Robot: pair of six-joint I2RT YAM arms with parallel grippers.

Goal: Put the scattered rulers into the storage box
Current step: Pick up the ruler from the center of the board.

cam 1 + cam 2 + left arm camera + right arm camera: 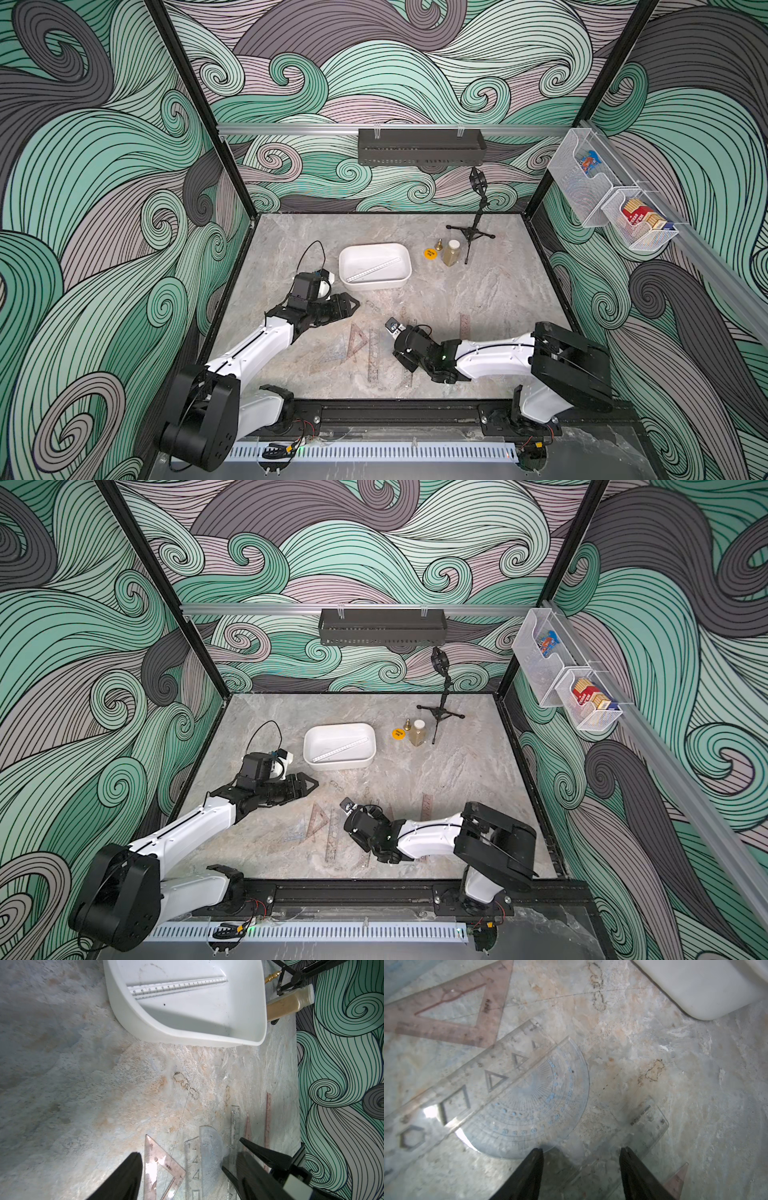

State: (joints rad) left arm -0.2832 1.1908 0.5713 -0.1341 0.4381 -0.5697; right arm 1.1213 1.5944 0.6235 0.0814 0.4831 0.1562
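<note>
Pincers spread above the ruler pile

Right gripper (580,1149): your jaws stand spread, nothing pinched. It points down at the marbled grey table top (695,1105). One finger (529,1172) sits at the curved rim of the clear half-round plastic protractor (533,1105); whether it touches, you cannot tell. The other finger is over a clear straight-edge (643,1126).

The protractor's straight side lies along a long clear stencil strip (467,1093) with triangle, square and hexagon cut-outs. Past that strip lies a pinkish-brown see-through triangle (452,1012), flat on the table.

Left gripper (352,304): jaws spread too, and empty. It is just beside the near left corner of the white rounded plastic storage box (376,284).

The box stands behind the pile, apart from your right gripper. One clear graduated ruler (374,269) lies slantwise inside it. A pinkish-brown straight ruler (464,326) lies on the table to the right of the right wrist.
</note>
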